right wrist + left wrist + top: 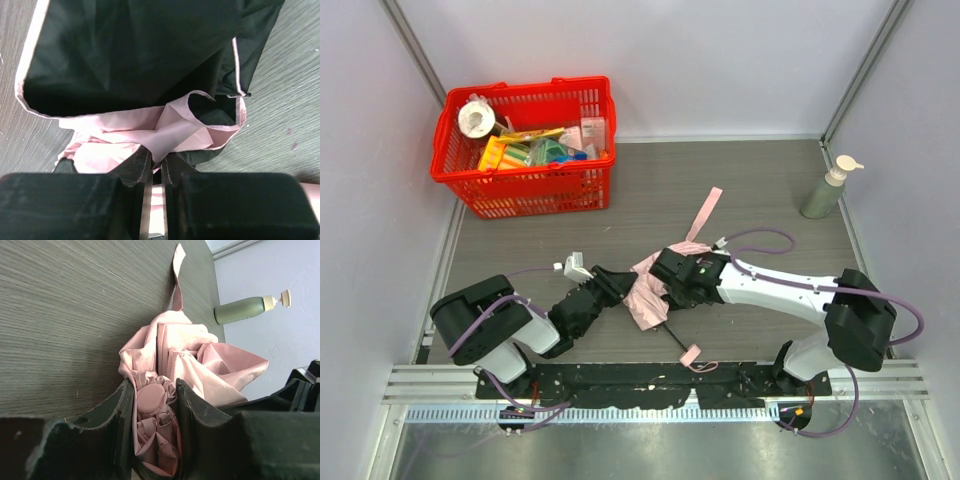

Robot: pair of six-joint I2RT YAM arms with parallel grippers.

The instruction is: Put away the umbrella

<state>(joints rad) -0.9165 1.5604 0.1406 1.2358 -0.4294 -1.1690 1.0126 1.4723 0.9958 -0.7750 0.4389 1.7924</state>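
We see the pale pink umbrella [648, 295] crumpled on the surface [760, 190], its bundled end clamped in the left pincer [154, 392] and a fabric fold pinched in the right pincer [156, 159].

One umbrella [646, 296], one red basket [540, 190], one pump bottle [820, 195]. Two grippers: left gripper [620, 288], right gripper [667, 287]. Basket contents too jumbled to count.
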